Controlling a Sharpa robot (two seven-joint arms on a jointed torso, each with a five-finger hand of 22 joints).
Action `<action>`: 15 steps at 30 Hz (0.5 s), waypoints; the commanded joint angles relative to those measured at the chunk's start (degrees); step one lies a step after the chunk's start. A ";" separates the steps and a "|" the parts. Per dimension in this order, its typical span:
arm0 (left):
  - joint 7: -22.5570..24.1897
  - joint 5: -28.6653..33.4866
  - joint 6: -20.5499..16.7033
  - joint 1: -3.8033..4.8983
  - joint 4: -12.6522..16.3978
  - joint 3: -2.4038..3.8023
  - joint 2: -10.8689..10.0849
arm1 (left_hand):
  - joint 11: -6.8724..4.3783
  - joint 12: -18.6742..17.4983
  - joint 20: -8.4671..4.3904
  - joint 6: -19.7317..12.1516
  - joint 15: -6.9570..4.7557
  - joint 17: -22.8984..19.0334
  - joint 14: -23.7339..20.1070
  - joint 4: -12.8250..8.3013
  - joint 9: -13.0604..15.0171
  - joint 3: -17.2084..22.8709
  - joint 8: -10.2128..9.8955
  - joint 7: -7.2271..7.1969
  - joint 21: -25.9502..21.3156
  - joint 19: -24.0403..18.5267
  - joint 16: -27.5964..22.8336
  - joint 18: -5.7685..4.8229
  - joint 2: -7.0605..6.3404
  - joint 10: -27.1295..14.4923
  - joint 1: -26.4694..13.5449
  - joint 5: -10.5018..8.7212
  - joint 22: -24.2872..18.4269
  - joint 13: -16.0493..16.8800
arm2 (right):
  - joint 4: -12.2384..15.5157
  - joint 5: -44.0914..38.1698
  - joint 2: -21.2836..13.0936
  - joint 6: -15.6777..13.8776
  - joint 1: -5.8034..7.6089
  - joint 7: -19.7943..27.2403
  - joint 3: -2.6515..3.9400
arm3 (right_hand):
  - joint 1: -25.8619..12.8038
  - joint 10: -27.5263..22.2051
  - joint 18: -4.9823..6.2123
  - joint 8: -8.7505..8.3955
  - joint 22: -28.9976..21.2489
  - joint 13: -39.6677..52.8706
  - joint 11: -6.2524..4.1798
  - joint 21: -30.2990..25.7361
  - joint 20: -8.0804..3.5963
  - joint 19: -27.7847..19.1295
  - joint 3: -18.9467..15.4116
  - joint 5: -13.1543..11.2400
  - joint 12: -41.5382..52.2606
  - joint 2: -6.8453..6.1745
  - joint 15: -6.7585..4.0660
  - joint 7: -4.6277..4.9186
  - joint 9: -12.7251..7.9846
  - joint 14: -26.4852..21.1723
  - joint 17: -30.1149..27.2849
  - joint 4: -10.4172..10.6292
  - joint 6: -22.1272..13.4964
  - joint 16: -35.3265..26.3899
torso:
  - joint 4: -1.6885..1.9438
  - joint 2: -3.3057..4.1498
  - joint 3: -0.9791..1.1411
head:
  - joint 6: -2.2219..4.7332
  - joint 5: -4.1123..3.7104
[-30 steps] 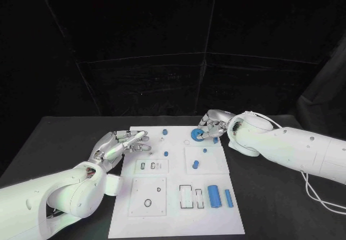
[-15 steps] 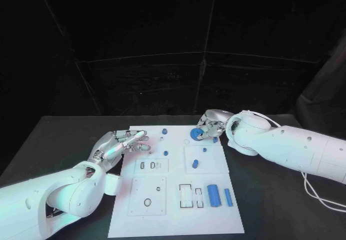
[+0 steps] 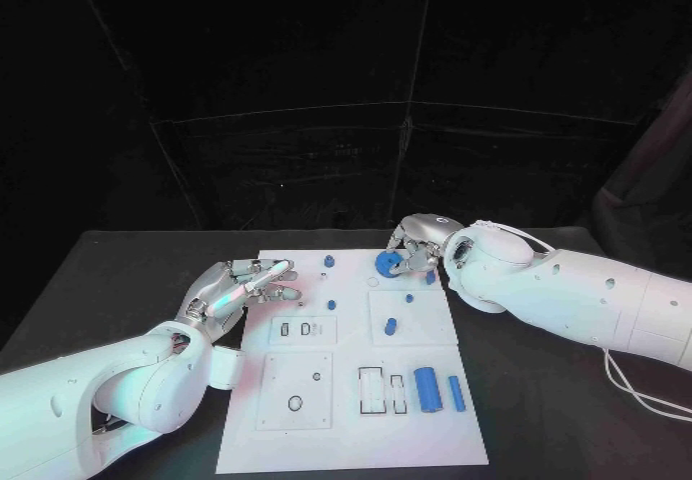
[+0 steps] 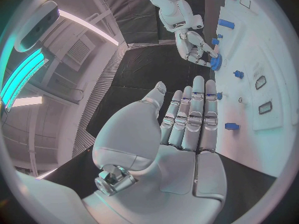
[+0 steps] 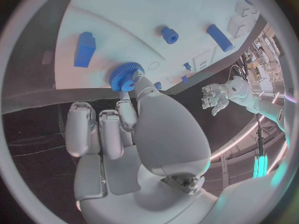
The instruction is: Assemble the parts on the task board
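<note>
At the task board's (image 3: pixel 346 420) left edge, the left hand (image 3: pixel 242 288) is held empty with fingers spread. Near the board's far right corner, a blue gear (image 3: pixel 389 263) is pinched by the right hand (image 3: pixel 417 245), just above the surface.

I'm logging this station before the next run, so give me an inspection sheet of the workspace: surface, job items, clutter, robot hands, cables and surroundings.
Surface: black table, with the white task board lying in the middle.
Job's things: blue gear at the board's far end, in the right hand's fingers; large blue cylinder and slim blue bar lying on the near right part; small blue parts further up the board.
Clutter: nothing seen.
Robot hands: right robot hand grips the gear; left robot hand holds nothing, fingers apart, at the board's left edge.
Cables: white cable trails off the right arm.
Surroundings: black curtain behind the table.
</note>
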 commanded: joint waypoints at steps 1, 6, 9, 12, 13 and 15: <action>0.09 -0.23 0.82 0.07 0.13 0.03 -0.03 | 0.24 -0.36 0.23 -0.07 0.10 0.08 -0.20 0.04 -0.05 0.40 -0.34 0.23 -0.24 0.30 -0.26 0.80 -0.02 0.07 0.74 0.32 -0.10 -0.06 | 0.94 -3.90 -0.04 -4.80 0.09 0.50 0.03 | 0.53 1.51 -0.76 0.62 0.45 0.35 -1.22 0.42 -0.05 0.69 1.01 0.36 0.48 1.71 -0.43 -1.41 0.49 3.52 2.40 -0.12 3.22 0.26 | -0.01 -0.03 0.00 | 0.04 0.05; 0.10 -0.23 0.80 0.07 0.23 0.03 -0.15 | 0.23 -0.39 0.23 -0.07 0.09 0.11 -0.19 -0.04 -0.05 0.52 -0.36 0.23 -0.26 0.31 -0.29 0.81 0.02 0.09 0.80 0.32 -0.12 -0.06 | 2.10 -3.72 -0.30 -5.53 0.08 0.84 0.03 | -0.21 1.82 -0.82 0.35 0.75 0.81 -1.38 0.54 -0.24 0.89 2.10 0.87 0.78 1.53 -0.59 -1.58 0.41 3.55 2.52 -0.15 3.75 0.29 | -0.01 -0.05 -0.02 | 0.09 0.10; 0.10 -0.23 0.79 0.07 0.35 0.03 -0.30 | 0.22 -0.42 0.22 -0.05 0.09 0.15 -0.19 -0.14 -0.05 0.69 -0.38 0.22 -0.29 0.33 -0.34 0.81 0.06 0.12 0.87 0.32 -0.15 -0.06 | 2.93 -3.17 -0.54 -6.09 0.07 0.81 0.03 | -0.66 1.90 -0.84 0.18 0.83 0.91 -1.41 0.57 -0.31 0.93 2.57 1.02 0.79 1.38 -0.64 -1.63 0.36 3.55 2.56 -0.12 3.93 0.29 | 0.02 -0.06 -0.08 | 0.15 0.15; 0.12 -0.23 0.71 0.08 0.48 0.03 -0.55 | 0.22 -0.42 0.22 -0.05 0.09 0.15 -0.19 -0.14 -0.05 0.69 -0.38 0.22 -0.29 0.33 -0.34 0.81 0.06 0.12 0.87 0.32 -0.15 -0.06 | 4.33 -2.82 -0.84 -7.24 0.07 0.58 0.04 | -1.49 1.94 -0.87 -0.26 0.96 0.99 -1.42 0.62 -0.37 1.00 3.40 1.70 0.69 0.99 -0.67 -1.62 0.23 3.56 2.60 -0.05 4.01 0.28 | 0.06 -0.04 -0.08 | 0.32 0.27; 0.13 -0.23 0.69 0.08 0.51 0.03 -0.63 | 0.22 -0.42 0.22 -0.05 0.09 0.15 -0.19 -0.14 -0.05 0.69 -0.38 0.22 -0.29 0.33 -0.34 0.81 0.06 0.12 0.87 0.32 -0.15 -0.06 | 4.77 -2.76 -0.89 -7.51 0.08 0.49 0.04 | -1.78 1.94 -0.88 -0.38 1.01 1.01 -1.41 0.64 -0.37 1.03 3.57 1.82 0.66 0.83 -0.66 -1.60 0.20 3.56 2.62 0.01 4.02 0.28 | 0.09 -0.07 -0.12 | 0.35 0.28; 0.13 -0.23 0.63 0.08 0.64 0.03 -0.87 | 0.22 -0.45 0.22 -0.06 0.09 0.17 -0.20 -0.21 -0.05 0.78 -0.40 0.21 -0.31 0.34 -0.37 0.81 0.07 0.12 0.91 0.32 -0.17 -0.06 | 6.09 -2.68 -0.63 -8.00 0.08 0.14 0.04 | -2.54 1.94 -0.89 -0.68 1.09 1.01 -1.36 0.67 -0.37 1.07 3.95 1.88 0.54 0.49 -0.63 -1.55 0.13 3.56 2.59 0.23 4.02 0.25 | 0.05 -0.08 -0.11 | 0.41 0.36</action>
